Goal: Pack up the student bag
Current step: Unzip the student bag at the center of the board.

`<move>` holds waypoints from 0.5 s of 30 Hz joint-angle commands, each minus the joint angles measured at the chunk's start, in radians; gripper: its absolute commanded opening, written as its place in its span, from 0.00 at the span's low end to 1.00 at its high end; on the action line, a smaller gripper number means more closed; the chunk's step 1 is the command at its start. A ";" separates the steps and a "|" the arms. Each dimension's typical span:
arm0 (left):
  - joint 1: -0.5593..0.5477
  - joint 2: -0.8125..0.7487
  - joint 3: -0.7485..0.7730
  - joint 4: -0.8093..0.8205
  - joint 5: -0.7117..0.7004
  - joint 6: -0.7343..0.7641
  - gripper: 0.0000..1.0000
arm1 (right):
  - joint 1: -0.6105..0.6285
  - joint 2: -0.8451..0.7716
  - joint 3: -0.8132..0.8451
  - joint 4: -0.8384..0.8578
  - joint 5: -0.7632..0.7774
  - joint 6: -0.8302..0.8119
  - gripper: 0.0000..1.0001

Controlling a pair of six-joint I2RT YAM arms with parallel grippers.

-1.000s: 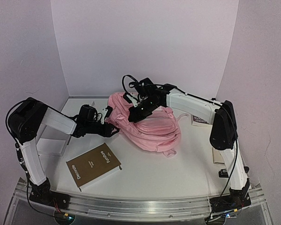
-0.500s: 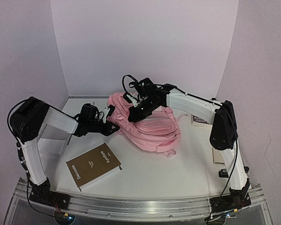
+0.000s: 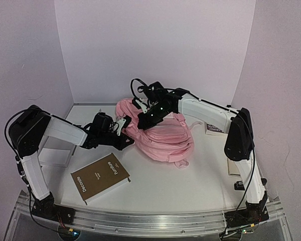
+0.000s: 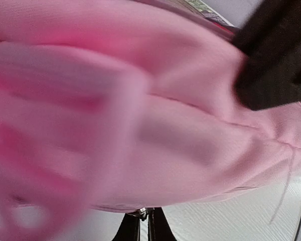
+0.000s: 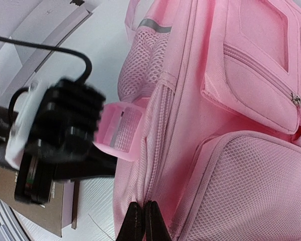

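Note:
The student bag (image 3: 163,134), pink with mesh and zipped pockets, lies on its side mid-table. My left gripper (image 3: 129,141) is at its left edge. In the left wrist view the bag (image 4: 165,100) fills the frame, and that gripper (image 4: 144,223) is shut with a small metal zipper pull (image 4: 140,214) pinched at its tips. My right gripper (image 3: 142,122) reaches over the bag's top from the right. In the right wrist view it (image 5: 144,221) is shut on the bag's fabric (image 5: 231,125) beside a zipper seam.
A brown book (image 3: 100,177) lies flat in front of the left arm, close to the bag. More books (image 3: 214,129) sit at the right behind the right arm. A pale flat box (image 3: 54,150) lies at the far left. Walls enclose three sides.
My left gripper has moved right to the bag's left edge and gone from open to shut. The right gripper stays shut on the bag, barely shifted.

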 commanded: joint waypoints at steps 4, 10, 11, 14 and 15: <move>-0.108 -0.064 -0.008 -0.047 0.010 0.010 0.00 | 0.000 0.045 0.135 0.104 0.061 0.043 0.00; -0.118 -0.094 -0.063 0.004 0.035 -0.049 0.00 | -0.004 0.081 0.159 0.112 0.040 0.097 0.00; -0.119 -0.100 -0.071 0.005 0.018 -0.051 0.00 | -0.008 0.078 0.149 0.112 0.008 0.100 0.00; -0.116 -0.106 -0.075 -0.019 -0.049 -0.049 0.00 | -0.035 0.047 0.098 0.111 -0.081 0.096 0.16; -0.114 -0.106 -0.072 -0.029 -0.066 -0.051 0.00 | -0.052 0.029 0.070 0.111 -0.102 0.096 0.31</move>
